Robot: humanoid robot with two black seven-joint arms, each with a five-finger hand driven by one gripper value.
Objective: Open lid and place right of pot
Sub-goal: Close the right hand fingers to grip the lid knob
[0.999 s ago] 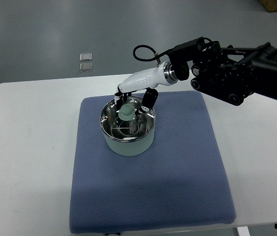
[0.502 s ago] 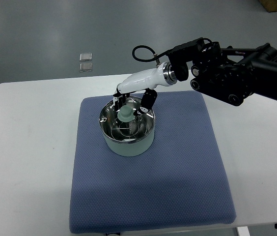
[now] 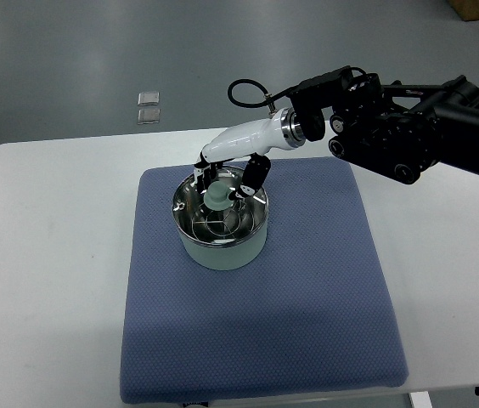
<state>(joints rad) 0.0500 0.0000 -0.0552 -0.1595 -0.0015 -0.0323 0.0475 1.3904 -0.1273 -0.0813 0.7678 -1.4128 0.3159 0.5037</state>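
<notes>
Near the frame's centre I see my right robot hand (image 3: 225, 181) pinching the lid (image 3: 219, 212) knob, partly hidden by fingers, atop the pot (image 3: 221, 245) on the blue mat (image 3: 307, 289) covering the desk (image 3: 44, 280).

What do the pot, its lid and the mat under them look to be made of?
Pot: pale green matte wall, probably enamelled or coated metal; the rim shines like bare steel. Lid: seems to be clear glass in a metal rim, given the glare and see-through look, with a pale green knob, likely plastic. Mat: blue woven fabric or foam, with a dotted texture.
</notes>
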